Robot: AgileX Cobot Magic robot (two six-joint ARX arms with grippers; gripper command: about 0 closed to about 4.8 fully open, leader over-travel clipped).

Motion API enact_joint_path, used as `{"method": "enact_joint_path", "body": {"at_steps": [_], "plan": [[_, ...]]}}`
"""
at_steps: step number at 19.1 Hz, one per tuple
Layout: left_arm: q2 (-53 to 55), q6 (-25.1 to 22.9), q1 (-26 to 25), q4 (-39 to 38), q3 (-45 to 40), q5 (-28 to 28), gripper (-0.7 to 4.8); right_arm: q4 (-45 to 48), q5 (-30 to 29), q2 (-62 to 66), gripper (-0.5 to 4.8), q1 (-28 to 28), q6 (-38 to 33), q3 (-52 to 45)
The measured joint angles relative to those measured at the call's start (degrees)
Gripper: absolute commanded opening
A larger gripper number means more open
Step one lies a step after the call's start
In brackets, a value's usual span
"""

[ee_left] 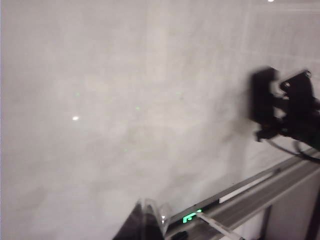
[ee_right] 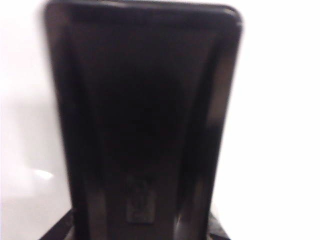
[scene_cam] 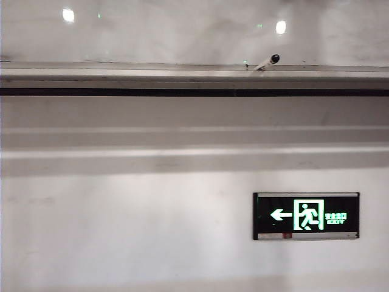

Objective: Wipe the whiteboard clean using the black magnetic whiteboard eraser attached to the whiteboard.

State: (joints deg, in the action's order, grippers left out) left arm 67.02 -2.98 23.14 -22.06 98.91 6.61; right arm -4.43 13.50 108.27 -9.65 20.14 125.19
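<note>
Glossy white board fills most of what is seen, with small ceiling lights mirrored in it; this is the whiteboard (ee_left: 125,100), and under it a long pale metal ledge (scene_cam: 182,76) is seen in the exterior view.

In the right wrist view the black eraser (ee_right: 142,115) stands directly ahead of the right gripper (ee_right: 142,235) and fills the picture; its long axis runs away from the fingers, and its flat side seems to lie against the board; only dark corners of the fingers are seen at the near end, so the eraser is judged to be grasped between them, half closed on its width. In the left wrist view the same gripper (ee_left: 285,107) is seen as a dark blurred shape against the board, above the ledge, well apart from the left one.

Of the left gripper (ee_left: 145,220) only a dark tip is seen, near the ledge; whether its fingers are released or clenched cannot be told; nothing is seen in it.

The right arm is clearly the nearer one, so the wiping stroke would fall to it; no writing can be made out on the board.

On the ledge a marker (scene_cam: 267,62) lies; lower on the wall an exit sign (scene_cam: 306,216) is lit.
</note>
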Motion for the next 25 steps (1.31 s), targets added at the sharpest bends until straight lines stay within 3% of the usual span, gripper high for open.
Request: {"method": "enact_joint_path", "body": {"at_steps": [1, 2, 4, 6, 7, 11, 19, 20, 22, 25], "plan": [[0.0, 0.0, 0.0, 0.0, 0.0, 0.0, -0.06, 1.8, -4.7, 0.1, 0.69, -2.4, 0.0, 0.1], [0.1, 0.0, 0.0, 0.0, 0.0, 0.0, -0.06, 2.1, -5.5, 0.3, 1.47, -3.1, 0.0, 0.2], [0.0, 0.0, 0.0, 0.0, 0.0, 0.0, -0.06, 2.6, -5.9, 0.5, 2.32, -3.1, 0.0, 0.2], [0.0, 0.0, 0.0, 0.0, 0.0, 0.0, -0.06, 2.5, -7.3, 0.4, 2.86, -2.9, 0.0, 0.2], [0.0, 0.0, 0.0, 0.0, 0.0, 0.0, -0.06, 2.6, -7.8, 0.5, 3.55, -2.9, -0.1, 0.2], [0.0, 0.0, 0.0, 0.0, 0.0, 0.0, -0.06, 0.6, -11.3, 0.3, 3.6, -4.0, -0.5, -0.1], [-0.1, 0.0, 0.0, 0.0, 0.0, 0.0, -0.06, 1.5, -8.8, -2.0, 3.54, -5.8, -0.9, 0.0], [-0.1, 0.0, 0.0, 0.0, 0.0, 0.0, -0.06, 2.5, -8.7, -2.0, 3.41, -5.8, -1.0, 0.1], [-0.1, 0.0, 0.0, 0.0, 0.0, 0.0, -0.06, 2.4, -8.6, -1.5, 2.62, -5.8, -1.8, 0.0], [-0.1, 0.0, 0.0, -0.1, 0.0, 0.1, -0.06, 2.6, -8.4, -0.7, 2.64, -6.1, -2.3, 0.0]]}}
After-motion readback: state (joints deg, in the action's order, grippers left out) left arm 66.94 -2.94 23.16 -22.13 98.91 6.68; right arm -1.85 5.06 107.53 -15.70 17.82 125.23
